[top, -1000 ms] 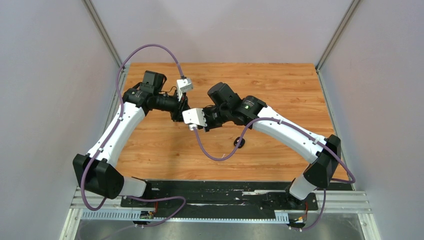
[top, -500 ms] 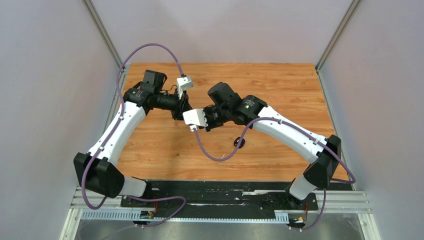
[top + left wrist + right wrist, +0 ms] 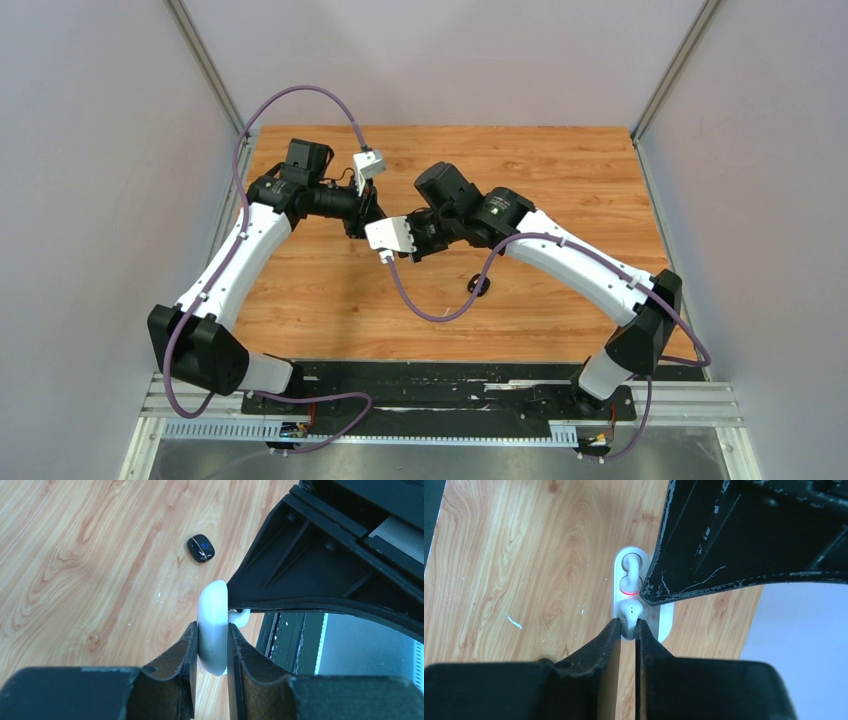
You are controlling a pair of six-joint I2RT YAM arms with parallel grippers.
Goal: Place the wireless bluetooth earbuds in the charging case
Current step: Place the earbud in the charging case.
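Observation:
In the left wrist view my left gripper is shut on the white charging case, which I see edge-on and held off the table. The right wrist view looks into the open case. One white earbud sits in its upper slot, and a red light glows in the middle. My right gripper is shut on a second white earbud, pressed at the lower slot. In the top view both grippers meet above the table's middle, and the case is hidden between them.
A small black pebble-shaped case lies closed on the wooden table, seen in the top view as a dark spot under the right forearm. A purple cable sags from the right wrist. Grey walls enclose three sides.
The right wrist has shifted very slightly toward the left gripper. The left arm and the case it holds have not moved.

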